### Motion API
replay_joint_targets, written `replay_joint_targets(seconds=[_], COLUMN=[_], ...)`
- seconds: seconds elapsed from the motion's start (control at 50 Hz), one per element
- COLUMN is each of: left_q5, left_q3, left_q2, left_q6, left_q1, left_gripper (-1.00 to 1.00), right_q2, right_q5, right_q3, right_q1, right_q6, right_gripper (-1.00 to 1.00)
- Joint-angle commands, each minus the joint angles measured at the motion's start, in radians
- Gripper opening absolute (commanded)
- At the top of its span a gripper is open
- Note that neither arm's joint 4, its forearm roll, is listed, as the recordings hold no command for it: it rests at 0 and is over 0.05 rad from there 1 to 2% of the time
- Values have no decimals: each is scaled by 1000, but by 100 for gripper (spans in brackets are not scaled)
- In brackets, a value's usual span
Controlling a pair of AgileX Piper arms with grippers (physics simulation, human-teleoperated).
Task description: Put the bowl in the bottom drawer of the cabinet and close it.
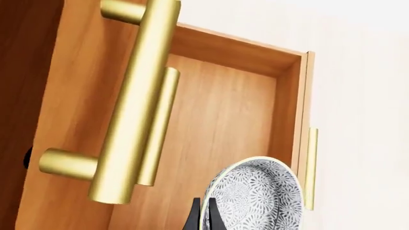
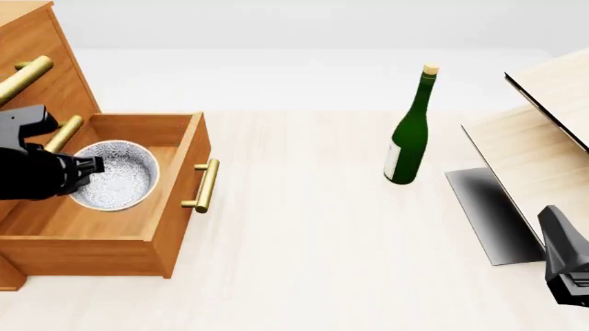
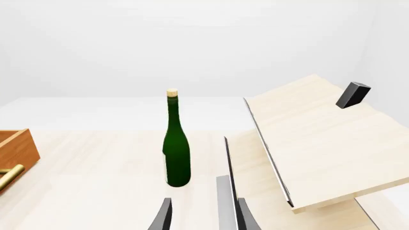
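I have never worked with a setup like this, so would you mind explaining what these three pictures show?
They are simulator renders of two robot arms at a table. The front view looks down from behind the arms; the other two come from cameras on each wrist. On the left stands the cabinet with the bottom drawer pulled open. The left pincer grips the rim of the bowl inside that drawer; whether the bowl rests on the drawer floor is unclear. A green bottle stands mid-table, a pale wooden structure at the right. The right pincer is open and holds nothing.
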Motion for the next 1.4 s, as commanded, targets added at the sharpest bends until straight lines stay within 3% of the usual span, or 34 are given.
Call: replay_joint_targets(seconds=[0.02, 1.4], left_q5=[-14, -112], left_q3=[19, 57], left_q2=[26, 154], left_q6=[-1, 11], left_q1=[20, 69], left_gripper=[-100, -100], right_q2=[0, 0], right_q5=[0, 0], right_q3=[0, 0], right_q1=[0, -1], right_q6=[0, 0], right_gripper=[100, 100])
